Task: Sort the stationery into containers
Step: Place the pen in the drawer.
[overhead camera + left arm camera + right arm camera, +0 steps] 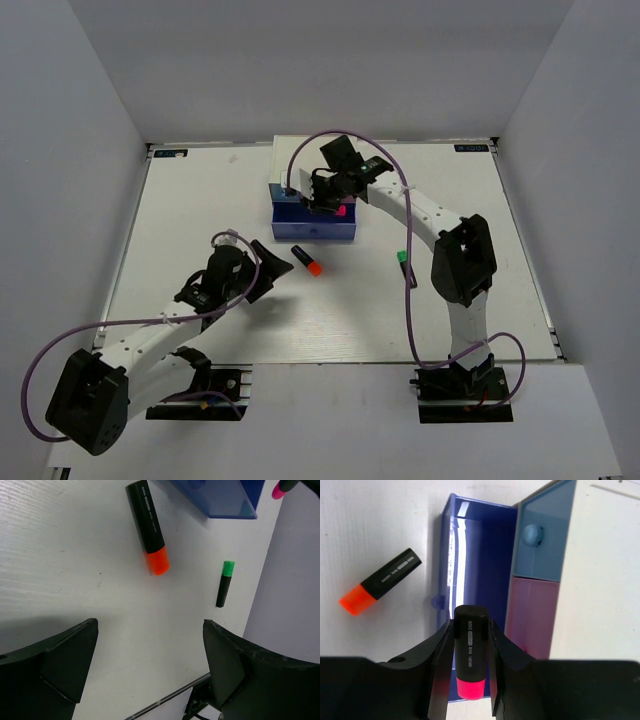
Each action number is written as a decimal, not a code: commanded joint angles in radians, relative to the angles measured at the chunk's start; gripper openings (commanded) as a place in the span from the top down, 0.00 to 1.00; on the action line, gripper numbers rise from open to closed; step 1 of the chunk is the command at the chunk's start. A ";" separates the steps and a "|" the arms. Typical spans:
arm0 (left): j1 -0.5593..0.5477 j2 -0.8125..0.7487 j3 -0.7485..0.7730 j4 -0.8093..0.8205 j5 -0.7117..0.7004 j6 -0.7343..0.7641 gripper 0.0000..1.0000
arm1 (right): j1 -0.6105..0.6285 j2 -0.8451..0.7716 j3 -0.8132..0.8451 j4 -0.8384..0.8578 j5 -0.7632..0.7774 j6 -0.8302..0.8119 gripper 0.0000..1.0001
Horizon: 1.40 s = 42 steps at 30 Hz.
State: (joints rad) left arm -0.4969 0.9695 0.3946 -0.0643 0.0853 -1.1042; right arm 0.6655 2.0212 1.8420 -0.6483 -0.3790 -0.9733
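right gripper (470,630): clamped pink marker (469,652) over open drawer (485,555), frame centre
left gripper (150,650): gaped wide, empty
release: likely best kept low, centred

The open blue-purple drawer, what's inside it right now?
The drawer shows a bare floor with only a light reflection. The right pincer, holding the pink-capped marker above it, hides the rest.

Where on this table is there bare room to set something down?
Bare: the table left of the cabinet, the far right corner beyond the right arm, and the near strip between it and the left arm. Crowded: before the open drawer, where the orange marker, green marker and left fingers sit.
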 commanded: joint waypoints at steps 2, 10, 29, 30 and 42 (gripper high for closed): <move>-0.005 0.029 0.043 0.023 -0.015 -0.019 0.05 | 0.002 0.011 0.016 0.076 0.057 -0.014 0.71; -0.005 0.103 0.089 0.023 -0.015 -0.028 0.11 | -0.001 -0.001 -0.003 0.079 0.055 -0.019 0.63; -0.014 0.273 0.205 -0.009 0.034 -0.028 0.15 | -0.001 -0.078 -0.082 0.084 0.037 0.010 0.56; -0.014 0.288 0.223 -0.025 0.034 -0.019 0.15 | -0.004 -0.102 -0.082 0.084 0.031 0.021 0.56; -0.054 0.380 0.291 -0.095 -0.004 -0.019 0.27 | -0.020 -0.364 -0.334 0.234 0.123 0.188 0.54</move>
State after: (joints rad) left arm -0.5354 1.3445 0.6556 -0.1299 0.1104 -1.1267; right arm 0.6563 1.6974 1.5723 -0.4828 -0.2836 -0.8524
